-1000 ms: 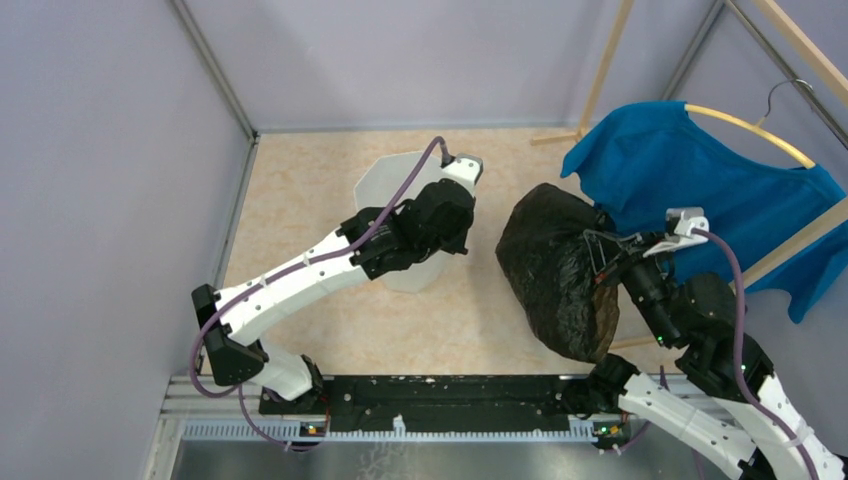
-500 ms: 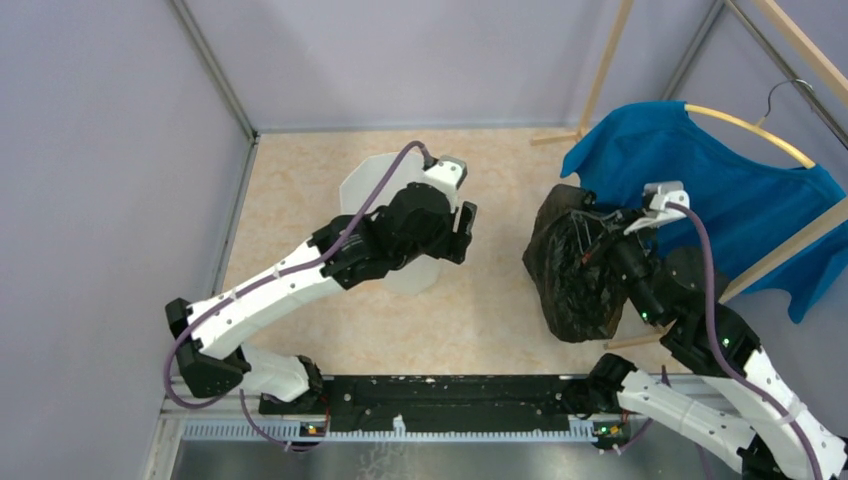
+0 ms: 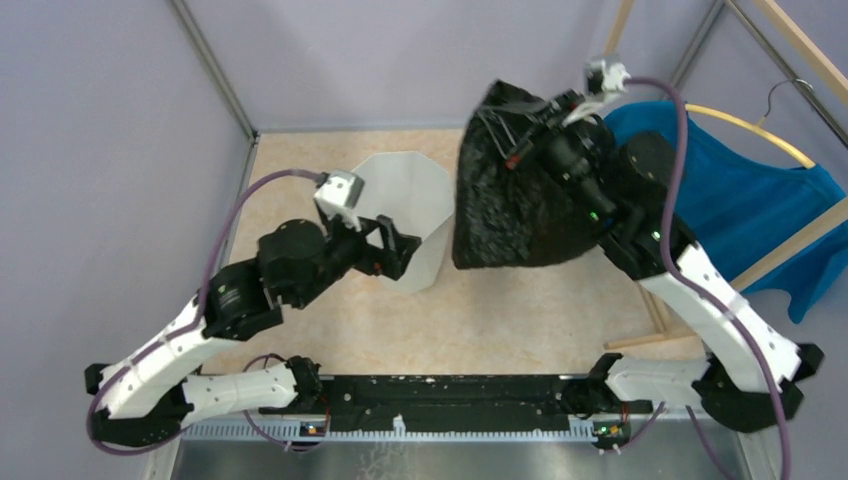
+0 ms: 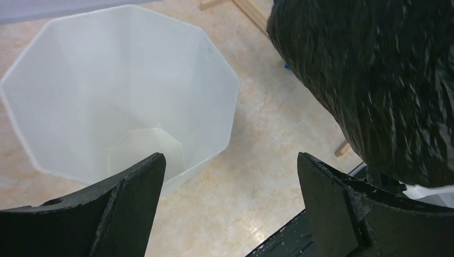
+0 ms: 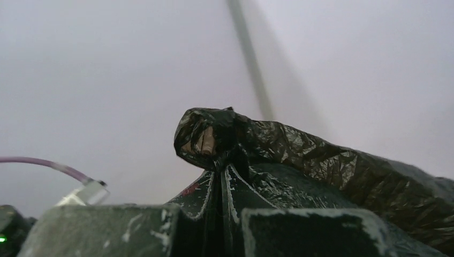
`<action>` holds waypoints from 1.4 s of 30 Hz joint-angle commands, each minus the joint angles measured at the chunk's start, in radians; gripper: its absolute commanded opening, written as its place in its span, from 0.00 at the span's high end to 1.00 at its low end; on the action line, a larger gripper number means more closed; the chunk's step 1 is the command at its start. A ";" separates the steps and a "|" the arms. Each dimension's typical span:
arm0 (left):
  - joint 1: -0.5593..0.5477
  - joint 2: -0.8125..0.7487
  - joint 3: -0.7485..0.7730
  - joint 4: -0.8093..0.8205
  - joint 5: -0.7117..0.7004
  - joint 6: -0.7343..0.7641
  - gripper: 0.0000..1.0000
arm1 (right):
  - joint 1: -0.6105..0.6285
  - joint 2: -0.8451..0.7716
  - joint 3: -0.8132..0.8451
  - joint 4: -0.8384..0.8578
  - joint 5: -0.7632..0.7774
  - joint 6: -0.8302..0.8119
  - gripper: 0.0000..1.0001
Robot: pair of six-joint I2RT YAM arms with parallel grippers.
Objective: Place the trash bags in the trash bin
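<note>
Two arms: one stands on each side of the bin, the left low and the right raised.
Left gripper (image 3: 398,247): at the near side of the bin, jaws spread wide with nothing between them. In the wrist view (image 4: 230,160) the bin's mouth lies beyond the left finger.
Bin: a tall translucent white plastic trash bin with a many-sided rim (image 3: 400,195) (image 4: 69,96), upright on the beige floor (image 3: 500,310), its pale base visible through the mouth.
Bag: one glossy, wrinkled black plastic trash bag (image 3: 510,205) (image 4: 375,80) (image 5: 321,160) hangs just right of the bin, outside it.
Right gripper (image 3: 512,138) (image 5: 222,182): above and right of the bin, jaws pinched together on a bunched fold at the bag's top, with the bulk hanging below them.
Shirt: a blue T-shirt (image 3: 720,190) on a hanger, well right of the bin.
</note>
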State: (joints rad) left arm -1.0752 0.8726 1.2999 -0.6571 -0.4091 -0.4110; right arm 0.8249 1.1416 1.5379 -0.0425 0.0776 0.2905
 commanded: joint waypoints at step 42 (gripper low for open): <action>0.000 -0.414 -0.162 0.070 -0.123 -0.116 0.03 | 0.245 -0.002 0.060 -0.077 0.406 -0.341 1.00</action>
State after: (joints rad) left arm -1.0752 0.3885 1.0771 -0.5697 -0.3965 -0.4740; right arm 1.0996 1.1408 1.5036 -0.0692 0.4553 0.0517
